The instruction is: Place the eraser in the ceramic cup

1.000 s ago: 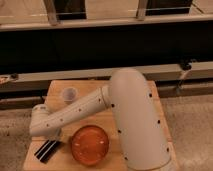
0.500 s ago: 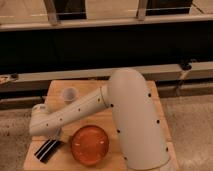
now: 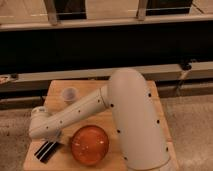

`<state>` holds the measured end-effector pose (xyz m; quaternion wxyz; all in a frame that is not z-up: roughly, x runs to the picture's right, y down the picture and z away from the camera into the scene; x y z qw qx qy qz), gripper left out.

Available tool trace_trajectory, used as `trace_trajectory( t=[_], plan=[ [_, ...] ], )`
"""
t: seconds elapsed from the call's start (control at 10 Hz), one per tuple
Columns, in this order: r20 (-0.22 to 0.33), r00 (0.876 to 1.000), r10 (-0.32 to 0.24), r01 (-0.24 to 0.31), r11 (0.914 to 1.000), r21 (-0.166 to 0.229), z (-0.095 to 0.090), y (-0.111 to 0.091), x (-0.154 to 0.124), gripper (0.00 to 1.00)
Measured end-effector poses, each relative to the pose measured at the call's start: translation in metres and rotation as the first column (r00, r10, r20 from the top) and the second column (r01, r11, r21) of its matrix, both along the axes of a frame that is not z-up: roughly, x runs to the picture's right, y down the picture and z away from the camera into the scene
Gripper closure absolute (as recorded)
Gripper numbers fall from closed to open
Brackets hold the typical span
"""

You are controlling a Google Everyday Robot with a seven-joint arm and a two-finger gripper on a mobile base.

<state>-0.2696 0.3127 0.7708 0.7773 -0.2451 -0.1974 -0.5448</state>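
Gripper (image 3: 52, 142) sits low at the near-left table (image 3: 161, 107) corner, just above the eraser (image 3: 45, 152), presumably for pickup; grip state cannot be told; ceramic cup (image 3: 70, 94) waits far-left, apart.

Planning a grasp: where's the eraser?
Camera view, lower left: eraser at the table corner, left of the orange bowl, the hand just above it.

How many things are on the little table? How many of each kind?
Eraser: 1
Cup: 1
Bowl: 1
Total on the table: 3
The gripper is down by the eraser, next to the bowl.
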Motion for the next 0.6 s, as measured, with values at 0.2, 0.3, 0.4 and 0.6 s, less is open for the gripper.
trace_trajectory(
  t=[0.2, 0.3, 0.4, 0.6],
  plan=[
    [-0.004, 1.0, 0.013, -0.013, 0.9999, 0.0, -0.0013, 0.0009, -0.0024, 0.2],
    [-0.007, 1.0, 0.019, -0.019, 0.9998, -0.001, -0.0021, 0.0017, -0.0043, 0.2],
    [-0.006, 1.0, 0.023, -0.023, 0.9997, -0.001, -0.0028, 0.0022, -0.0062, 0.2],
    [-0.004, 1.0, 0.024, -0.024, 0.9997, 0.001, -0.0031, 0.0027, -0.0096, 0.23]
  ],
)
